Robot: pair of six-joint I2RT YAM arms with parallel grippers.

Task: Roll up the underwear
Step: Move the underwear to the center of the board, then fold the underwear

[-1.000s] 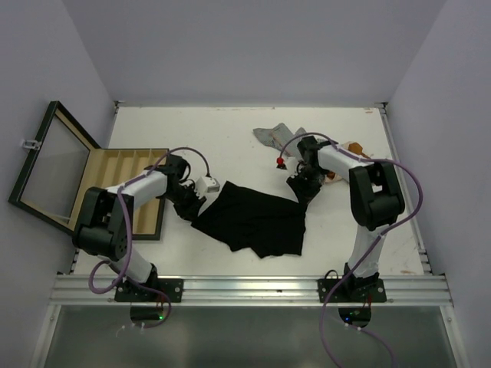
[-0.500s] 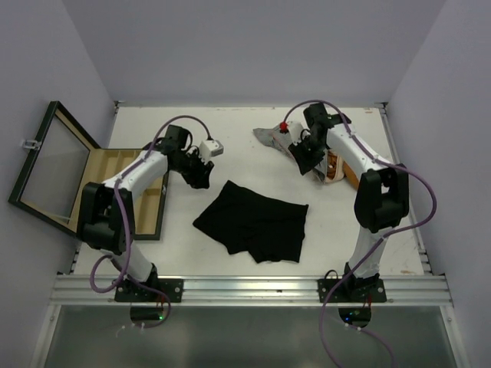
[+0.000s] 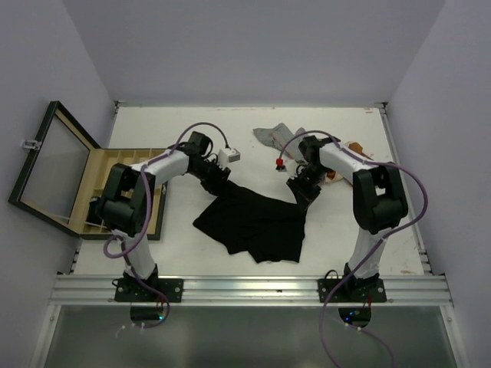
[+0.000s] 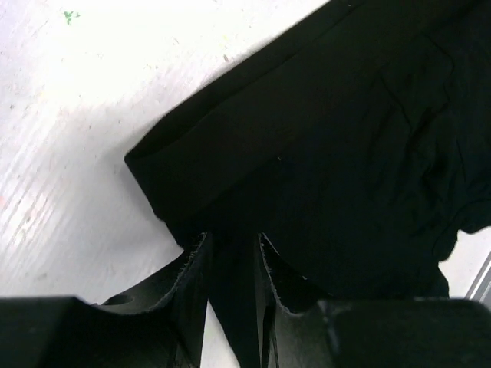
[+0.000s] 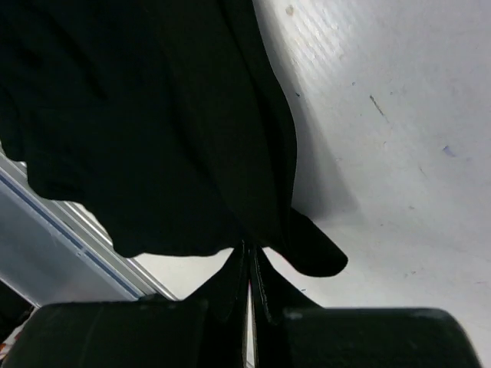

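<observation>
You have each claw at a far corner of the black underwear (image 3: 257, 224): right claw (image 5: 250, 257) pinched shut on cloth, left claw (image 4: 230, 253) part-open astride it, presumably to start the roll.

The underwear (image 3: 257, 224) lies spread at the centre of the table (image 3: 184, 130). The left gripper (image 3: 217, 181) sits at its upper-left corner, the right gripper (image 3: 300, 193) at its upper-right corner. A compartmented box (image 3: 107, 172) lies at the table's left edge, more garments (image 3: 278, 135) at upper right.
</observation>
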